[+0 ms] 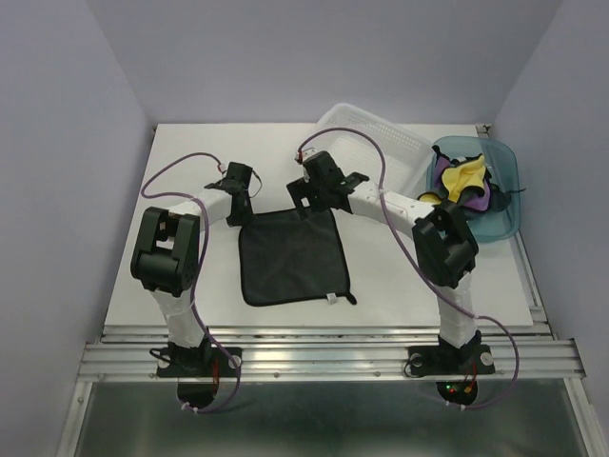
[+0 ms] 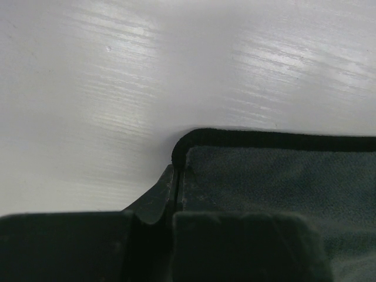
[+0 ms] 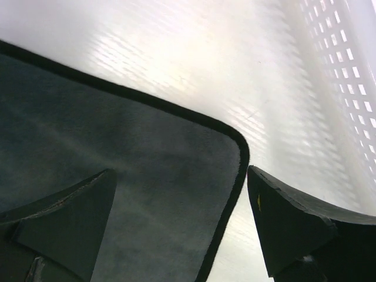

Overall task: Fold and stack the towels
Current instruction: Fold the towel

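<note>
A dark slate blue towel (image 1: pixel 290 257) lies spread flat on the white table (image 1: pixel 190 276). My left gripper (image 1: pixel 236 202) is at its far left corner; in the left wrist view the fingertips (image 2: pixel 176 176) are pressed together on that corner of the towel (image 2: pixel 276 176). My right gripper (image 1: pixel 309 198) is open at the far right corner; in the right wrist view it (image 3: pixel 181 170) straddles the towel's rounded corner (image 3: pixel 147 176), one finger over the cloth and one over bare table. A yellow towel (image 1: pixel 466 176) and a purple towel (image 1: pixel 449 193) lie crumpled in the teal bin.
The translucent teal bin (image 1: pixel 507 205) stands at the far right edge of the table. A white slotted basket (image 1: pixel 371 129) stands behind the right gripper, and its wall (image 3: pixel 346 76) shows close on the right in the right wrist view.
</note>
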### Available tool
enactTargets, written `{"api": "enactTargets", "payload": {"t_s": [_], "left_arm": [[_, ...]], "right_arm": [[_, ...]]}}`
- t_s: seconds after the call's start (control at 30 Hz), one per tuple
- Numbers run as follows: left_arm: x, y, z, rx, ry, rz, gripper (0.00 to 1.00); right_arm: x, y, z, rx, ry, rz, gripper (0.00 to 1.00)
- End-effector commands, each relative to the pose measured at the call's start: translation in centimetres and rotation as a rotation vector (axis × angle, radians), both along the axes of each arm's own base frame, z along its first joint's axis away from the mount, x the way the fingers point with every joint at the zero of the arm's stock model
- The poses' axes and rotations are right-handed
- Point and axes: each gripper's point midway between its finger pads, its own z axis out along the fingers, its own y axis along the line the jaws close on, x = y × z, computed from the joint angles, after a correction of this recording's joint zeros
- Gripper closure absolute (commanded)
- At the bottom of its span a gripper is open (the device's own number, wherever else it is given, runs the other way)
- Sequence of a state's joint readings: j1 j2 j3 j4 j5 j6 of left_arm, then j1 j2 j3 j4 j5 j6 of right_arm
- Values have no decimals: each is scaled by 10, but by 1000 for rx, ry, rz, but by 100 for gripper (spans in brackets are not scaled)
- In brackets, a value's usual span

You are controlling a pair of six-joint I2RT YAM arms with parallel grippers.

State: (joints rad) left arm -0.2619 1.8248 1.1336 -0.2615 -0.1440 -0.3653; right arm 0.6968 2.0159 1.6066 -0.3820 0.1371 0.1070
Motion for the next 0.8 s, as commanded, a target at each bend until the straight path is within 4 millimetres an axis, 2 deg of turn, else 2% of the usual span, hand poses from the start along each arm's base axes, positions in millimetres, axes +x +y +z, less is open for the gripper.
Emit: {"api": "enactTargets", "payload": {"t_s": [0.0, 0.2, 0.23, 0.4, 0.43, 0.5, 0.57, 0.67, 0.77], "left_arm": [[-4, 6, -1, 31, 6, 19, 100], [-4, 6, -1, 31, 5, 21, 100], [-3, 6, -1, 35, 5, 22, 100], [-3, 7, -4, 40, 14, 26, 100], [-3, 7, -4, 38, 16, 27, 100], [-2, 6, -4, 37, 13, 25, 100], [-2, 7, -4, 43, 13, 30, 100], [-1, 7, -3, 41, 11, 30, 100], [-1, 7, -2, 42, 10, 31, 100]], "right_arm": [[25, -14, 4, -84, -55, -82, 4], [36, -22, -9, -136, -65, -107, 5], [39, -23, -9, -124, -63, -123, 11], [43, -27, -23, -91, -24, -153, 21], [44, -27, -25, -86, -21, -157, 28], [47, -30, -27, -76, -19, -168, 34], [48, -31, -31, -72, -12, -161, 43], [48, -32, -36, -78, -3, -155, 51], [48, -34, -41, -83, 4, -152, 54]]}}
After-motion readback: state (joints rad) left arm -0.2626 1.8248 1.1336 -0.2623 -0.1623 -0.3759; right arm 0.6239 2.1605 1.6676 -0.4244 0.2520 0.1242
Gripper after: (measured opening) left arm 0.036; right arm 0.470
